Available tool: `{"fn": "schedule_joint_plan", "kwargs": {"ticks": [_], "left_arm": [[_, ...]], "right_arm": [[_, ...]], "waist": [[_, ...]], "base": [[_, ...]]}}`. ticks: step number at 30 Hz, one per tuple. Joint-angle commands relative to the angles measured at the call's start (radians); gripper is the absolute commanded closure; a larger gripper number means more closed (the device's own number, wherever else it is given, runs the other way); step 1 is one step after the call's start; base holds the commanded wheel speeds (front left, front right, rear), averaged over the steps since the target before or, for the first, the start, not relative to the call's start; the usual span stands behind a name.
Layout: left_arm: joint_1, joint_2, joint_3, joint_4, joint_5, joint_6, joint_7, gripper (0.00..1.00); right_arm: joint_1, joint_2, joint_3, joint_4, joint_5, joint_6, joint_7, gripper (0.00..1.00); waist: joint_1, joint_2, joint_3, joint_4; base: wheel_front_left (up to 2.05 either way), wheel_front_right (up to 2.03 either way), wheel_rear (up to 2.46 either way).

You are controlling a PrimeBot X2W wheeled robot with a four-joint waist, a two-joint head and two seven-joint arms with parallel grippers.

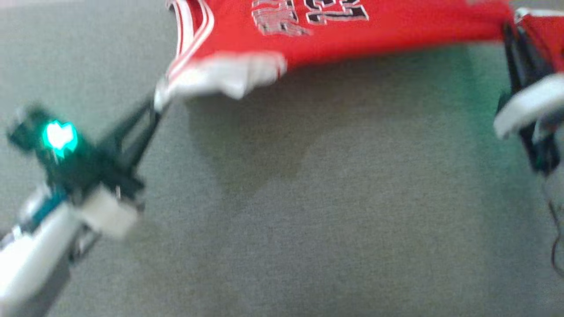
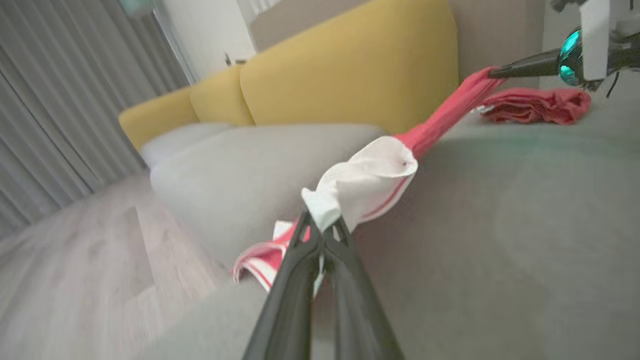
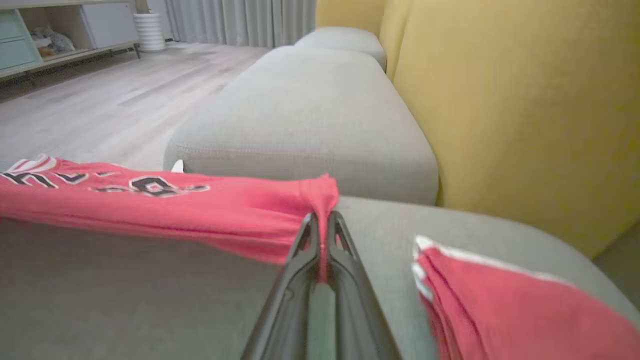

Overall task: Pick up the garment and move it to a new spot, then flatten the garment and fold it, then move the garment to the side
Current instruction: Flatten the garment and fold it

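- Over the grey cushion (image 1: pixel 308 198), a red jersey (image 1: pixel 352 35) hangs stretched between the two grippers, off the surface, with its shadow on the cushion below.
- Lettering (image 1: pixel 308 15) on the jersey: black block characters with white outlines. The head view cuts them off at the top edge, and the right wrist view shows them at a slant. Not readable in either.
- White and red stripes run along the jersey's left edge, and white trim is bunched at its near left corner.
- Left gripper (image 2: pixel 321 225): jaws pinched together on the white trim corner, with cloth sticking out above the tips. A green light (image 1: pixel 59 136) glows on its wrist.
- Right gripper (image 3: pixel 322 222): jaws pressed tight on a fold of red cloth at the jersey's other end.
- Second red garment (image 3: pixel 500 310), with a white edge, lies on the cushion just beside the right gripper.
- Yellow sofa back (image 3: pixel 525 100) rises behind the cushion.
- Shelf (image 3: pixel 75 25) across the wood floor: an open cubby holds blurred items, too small to tell, and the front beside it is teal.
- White ribbed pot (image 3: pixel 148 32) stands by the shelf; its contents are hidden.
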Motion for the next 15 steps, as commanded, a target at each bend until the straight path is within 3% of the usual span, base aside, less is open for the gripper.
{"fn": "schedule_joint_plan", "kwargs": {"ticks": [1, 9, 15], "left_arm": [[0.015, 0.054, 0.077, -0.035, 0.003, 0.007, -0.003, 1.0], [0.382, 0.01, 0.166, -0.107, 0.008, 0.023, -0.003, 1.0], [0.547, -0.018, 0.181, -0.131, 0.033, 0.016, -0.003, 1.0]], "right_arm": [[0.05, -0.015, -0.011, -0.032, 0.007, -0.001, -0.018, 1.0], [0.374, 0.012, -0.099, -0.138, -0.029, -0.001, -0.044, 1.0], [0.538, 0.025, -0.167, -0.206, -0.069, -0.001, -0.037, 1.0]], "waist": [[0.0002, -0.0001, -0.055, -0.008], [0.0002, -0.0001, -0.178, -0.028], [0.0002, -0.0001, -0.236, -0.023]], "base": [[0.0, 0.0, 0.0], [0.0, 0.0, 0.0], [0.0, 0.0, 0.0]]}}
